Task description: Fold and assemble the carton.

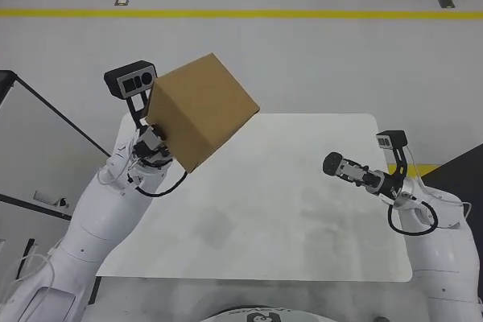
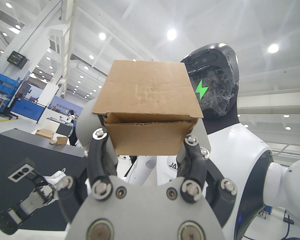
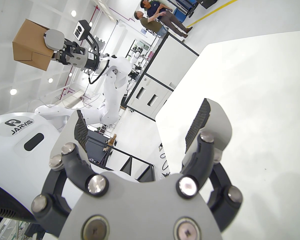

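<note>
Grips the carton with the left hand, partly closed, one pad flat against an outer face and the other finger on the opposite side of the same panel. Holds it lifted clear of the desk, above the far left corner in the top view, tilted so that one corner points down toward the desk's middle. Presents it squared up into a box, plain brown, with closed faces toward the top camera. Leaves a narrow slit near the left hand, seen in the left wrist view, between one face's edge and the panel tucked under it (raw corrugated edges showing there). Carries the right hand open, ribbed pads spread wide with nothing between them, above the right part of the desk and well apart from the carton. Aims that hand toward the desk's middle. Beyond the desk's far edge, crosses the floor with a yellow line.
</note>
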